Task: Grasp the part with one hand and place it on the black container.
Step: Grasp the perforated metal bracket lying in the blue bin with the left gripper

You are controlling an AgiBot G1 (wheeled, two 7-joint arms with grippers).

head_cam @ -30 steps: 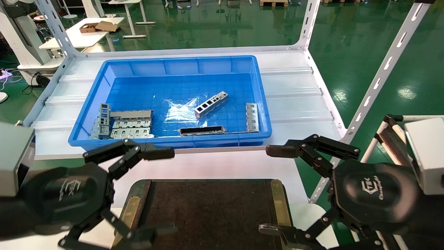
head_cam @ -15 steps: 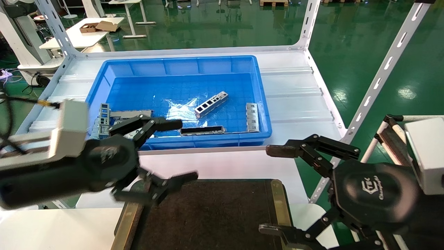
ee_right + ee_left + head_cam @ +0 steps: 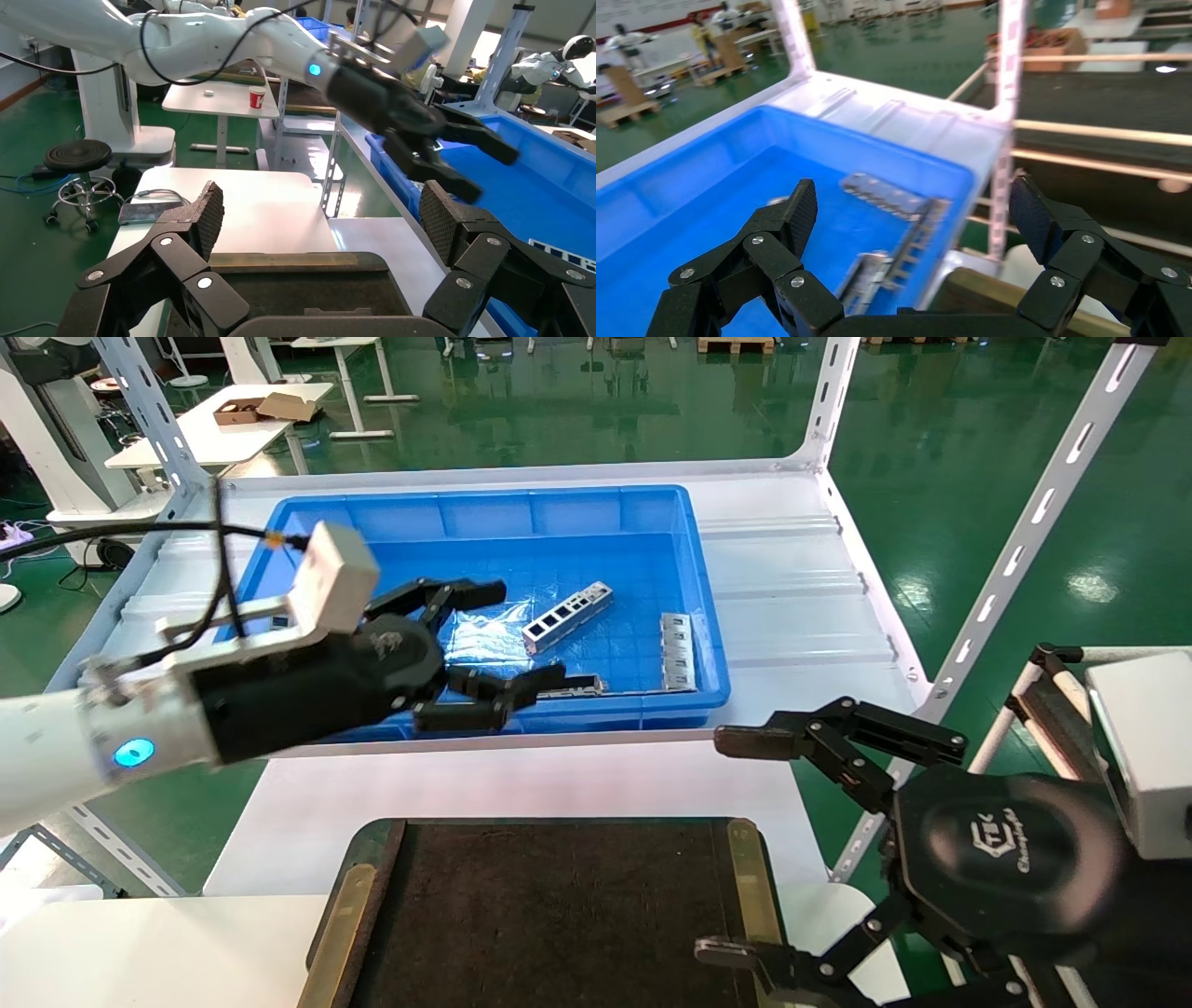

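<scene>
Hovering over blue crate (image 3: 279, 537) near edge: left gripper (image 3: 503, 640), fingers spread wide, holding nothing. Part (image 3: 567, 616) lies flat on crate floor, just beyond fingertips, untouched. Black container (image 3: 559, 905) sits on near table. Right gripper (image 3: 736, 845) parked beside container, fingers apart.

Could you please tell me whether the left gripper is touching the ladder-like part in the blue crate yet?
Apart. In the head view, blue crate floor shows between the open left gripper and the part.

Head view looks down; wrist views face sideways, sharing blue crate (image 3: 484, 514)
</scene>
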